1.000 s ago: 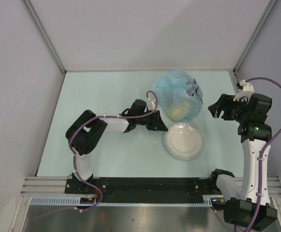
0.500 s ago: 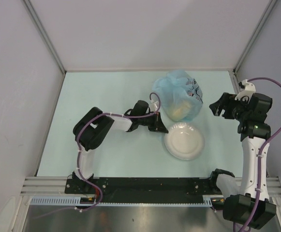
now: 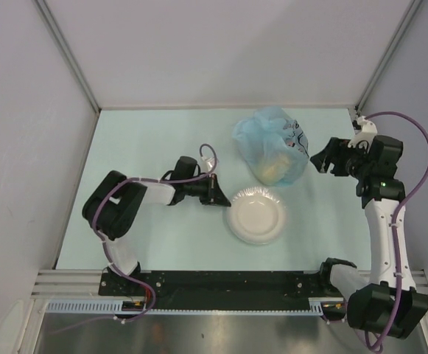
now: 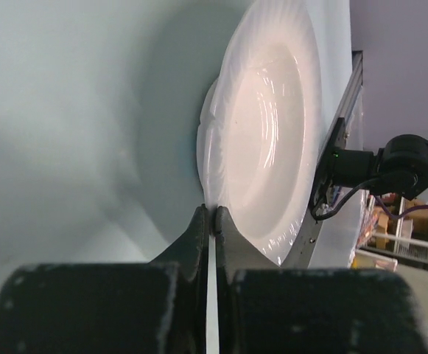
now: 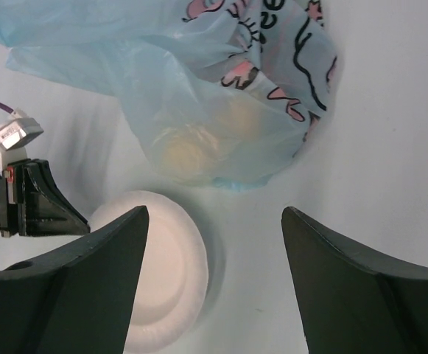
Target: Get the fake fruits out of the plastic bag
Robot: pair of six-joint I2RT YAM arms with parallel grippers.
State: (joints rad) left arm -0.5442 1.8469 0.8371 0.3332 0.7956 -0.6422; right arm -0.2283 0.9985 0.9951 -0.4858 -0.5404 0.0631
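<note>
Over to the left gripper (image 3: 217, 198): it sits low on the pale green surface (image 3: 147, 140), and its jaws are pressed together on the near rim of the white plate (image 3: 256, 219). In the left wrist view the two dark fingers (image 4: 199, 236) meet right at that scalloped edge, pinching it, with the plate (image 4: 272, 125) filling the view beyond them. The plate is tilted up off the surface, nothing on it.

The plastic bag (image 3: 271, 147) sits just behind the plate, toward the far side of the surface, crumpled into a mound with its printed side facing right. Top view and right wrist view both show a narrow strip of bare surface between bag and plate.

The fake fruits (image 3: 275, 168) are inside the bag, showing only as pale yellowish shapes through the thin blue plastic at its near end. The right wrist view catches them too (image 5: 188, 151), blurred by the film, and I cannot tell which fruits they are.

The right gripper (image 3: 323, 161) hangs just to the right of the bag, not touching it, jaws spread wide with nothing between them. From its own camera the two dark fingers (image 5: 88, 280) frame the bag (image 5: 221, 96) and the plate's edge (image 5: 162, 243).
</note>
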